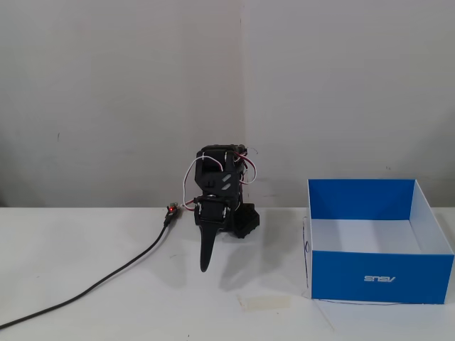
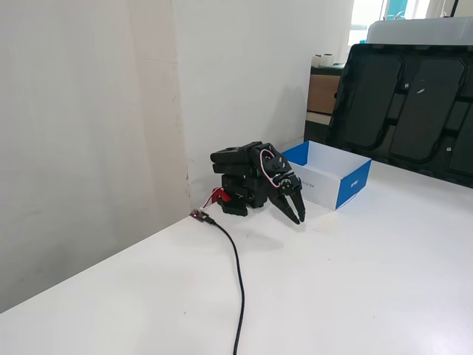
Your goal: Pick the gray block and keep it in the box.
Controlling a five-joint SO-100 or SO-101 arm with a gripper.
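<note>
I see the arm folded down compact against the wall at the back of the desk (image 1: 85, 270). The jaws (image 1: 205, 266) hang low, tips close to the desk surface, nothing between them. In a fixed view the jaws (image 2: 298, 218) look together or nearly so; I read them as closed and empty.

The box (image 1: 380, 277) sits on the desk to the right of the arm in a fixed view, logo face toward the camera, open top, white floor visible and bare. In the other fixed view the box (image 2: 353, 183) lies just behind the jaws, apart from them.

Gray block: I can't find it in either fixed view, so I can't tell where it is.

A pale tape strip (image 1: 266, 302) lies flat on the desk, front of the arm, left of the box. A black cable (image 2: 238, 277) runs from the arm base across the desk toward the near edge.
</note>
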